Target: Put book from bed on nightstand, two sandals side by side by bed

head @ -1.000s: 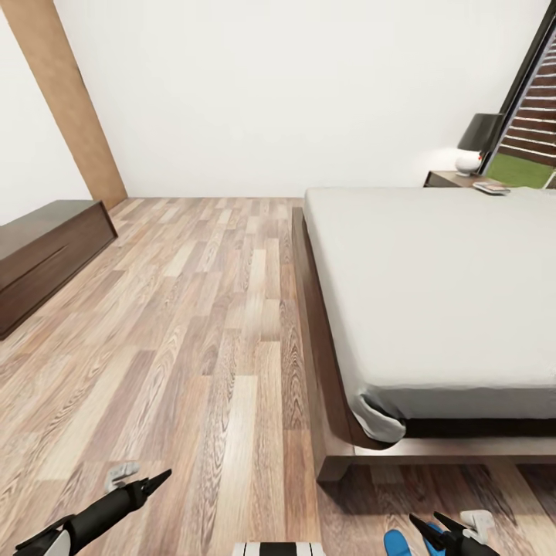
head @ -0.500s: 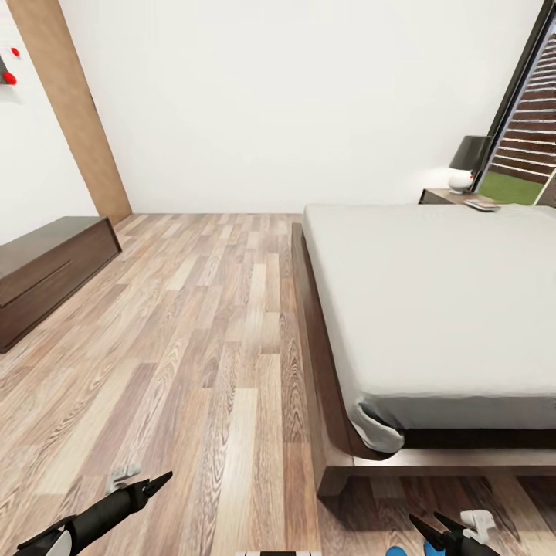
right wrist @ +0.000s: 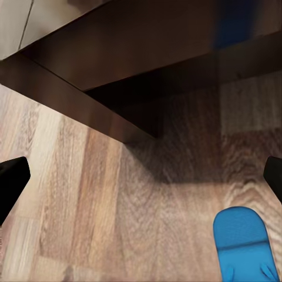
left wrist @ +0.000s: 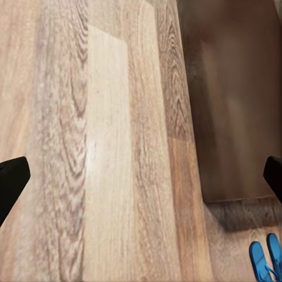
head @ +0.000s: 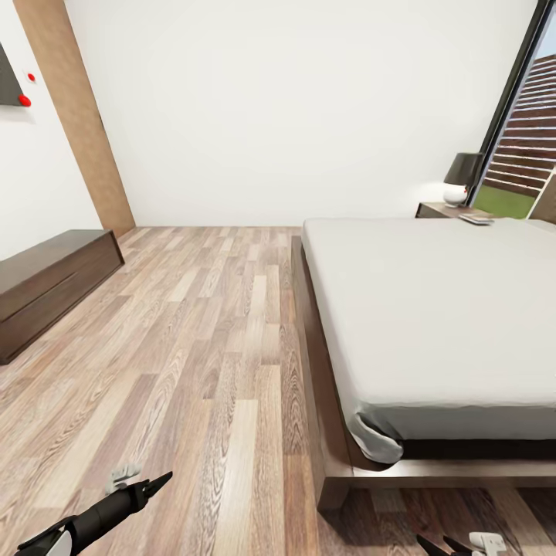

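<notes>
The bed [head: 432,309] fills the right of the head view, with an off-white mattress on a dark frame [head: 324,432]. At its far corner stands the nightstand [head: 439,208]. A small flat thing, probably the book [head: 476,218], lies at the nightstand's edge; I cannot tell if it rests on the nightstand or the mattress. Two blue sandals [left wrist: 265,261] lie side by side on the floor near the bed's foot corner. One sandal [right wrist: 244,244] shows in the right wrist view. My left gripper [head: 158,483] [left wrist: 141,176] and right gripper [head: 444,547] [right wrist: 141,176] hang open over the floor, holding nothing.
A black-shaded lamp [head: 462,176] stands on the nightstand. A low dark wooden cabinet [head: 46,278] runs along the left wall beside a brown wooden panel [head: 77,116]. A tall window [head: 525,147] is at the far right. Wood-plank floor [head: 208,332] stretches left of the bed.
The head camera has tilted upward, so the whole picture slid down. The blue sandal by my right gripper dropped below the frame. The left arm keeps its pose; the right gripper has moved lower in the view.
</notes>
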Controlling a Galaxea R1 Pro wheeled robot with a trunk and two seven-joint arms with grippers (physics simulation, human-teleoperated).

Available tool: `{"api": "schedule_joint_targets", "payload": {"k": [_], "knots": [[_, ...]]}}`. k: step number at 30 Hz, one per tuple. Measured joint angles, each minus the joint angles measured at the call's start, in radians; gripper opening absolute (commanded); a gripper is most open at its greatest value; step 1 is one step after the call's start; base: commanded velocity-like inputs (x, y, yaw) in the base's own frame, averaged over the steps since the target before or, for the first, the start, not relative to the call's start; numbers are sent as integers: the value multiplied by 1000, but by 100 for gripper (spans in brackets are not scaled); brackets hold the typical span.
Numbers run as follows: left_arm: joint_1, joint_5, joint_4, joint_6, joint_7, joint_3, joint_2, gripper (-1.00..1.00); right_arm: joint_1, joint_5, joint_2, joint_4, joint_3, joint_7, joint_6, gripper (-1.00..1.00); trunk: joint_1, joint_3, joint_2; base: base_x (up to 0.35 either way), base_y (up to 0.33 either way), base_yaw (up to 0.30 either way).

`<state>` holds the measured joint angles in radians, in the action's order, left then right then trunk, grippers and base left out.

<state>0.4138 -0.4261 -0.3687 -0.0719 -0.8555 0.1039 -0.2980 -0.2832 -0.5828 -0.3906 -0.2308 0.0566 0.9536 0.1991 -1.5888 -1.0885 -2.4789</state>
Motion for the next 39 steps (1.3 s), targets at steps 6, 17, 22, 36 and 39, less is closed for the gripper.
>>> {"api": "schedule_joint_targets", "payload": {"k": [6,17,22,36,39], "knots": [[0,0,0,0,1,0,0,100,0,0,0,1,1,0,0,100,23,19,42,0,0,0],[0,0,0,1,1,0,0,100,0,1,0,1,2,1,0,100,61,50,112,0,0,99],[0,0,0,1,1,0,0,100,0,2,0,1,2,1,0,100,61,50,112,0,0,279],[0,0,0,1,1,0,0,100,0,2,0,1,2,1,0,100,61,50,112,0,0,272],[0,0,0,1,1,0,0,100,0,2,0,1,2,1,0,100,61,50,112,0,0,219]]}}
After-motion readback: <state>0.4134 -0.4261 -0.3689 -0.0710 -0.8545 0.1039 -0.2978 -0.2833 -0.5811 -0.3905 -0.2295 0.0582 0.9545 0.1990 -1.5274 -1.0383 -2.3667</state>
